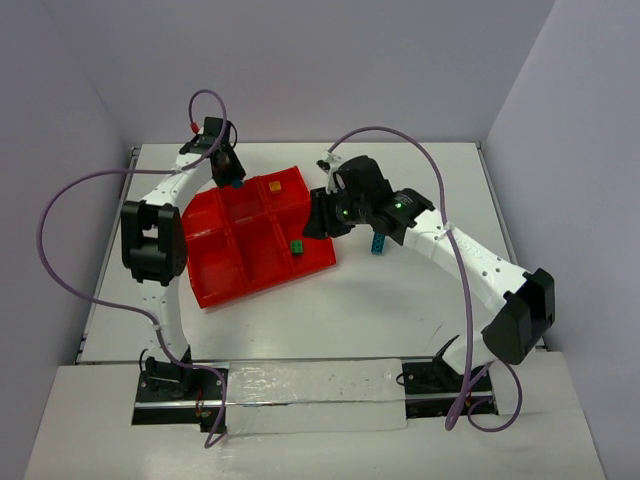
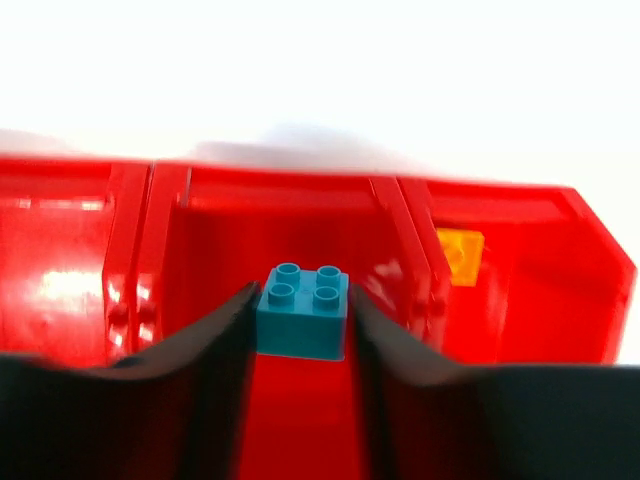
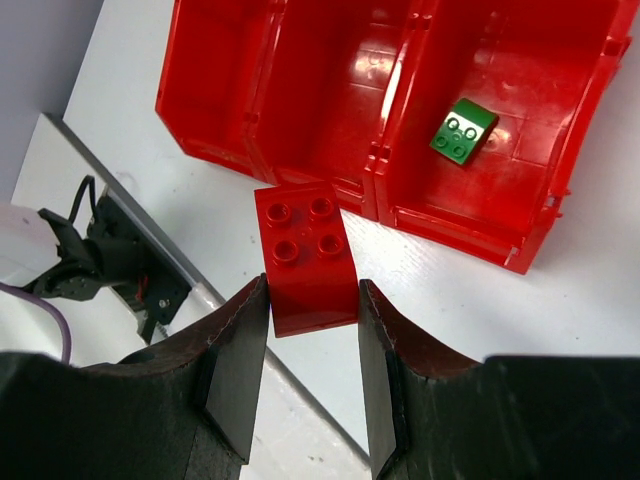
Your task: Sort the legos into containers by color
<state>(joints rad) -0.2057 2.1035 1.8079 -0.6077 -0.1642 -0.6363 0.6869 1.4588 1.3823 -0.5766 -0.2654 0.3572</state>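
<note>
Carrying one brick apiece, both arms hover at the red tray (image 1: pixel 225 268); the left gripper (image 2: pixel 302 330) is opening to let go of a teal brick (image 2: pixel 303 312) above the far row's middle compartment, beside the one holding an orange brick (image 2: pixel 459 256), presumably so teal gets its own bin; the right gripper (image 3: pixel 310 310) pinches a red brick (image 3: pixel 305 255) by its sides near the tray's right rim, clear of the green brick (image 3: pixel 463 131); a second teal brick (image 1: pixel 378 243) waits on the table (image 1: pixel 400 320).

I see red plastic six-compartment tray (image 1: pixel 215 275) on white bench (image 1: pixel 400 300); green plastic brick (image 1: pixel 297 246) in near-right compartment, orange plastic brick (image 1: pixel 275 186) in far-right, teal plastic brick (image 1: pixel 378 242) on bench right of tray.
</note>
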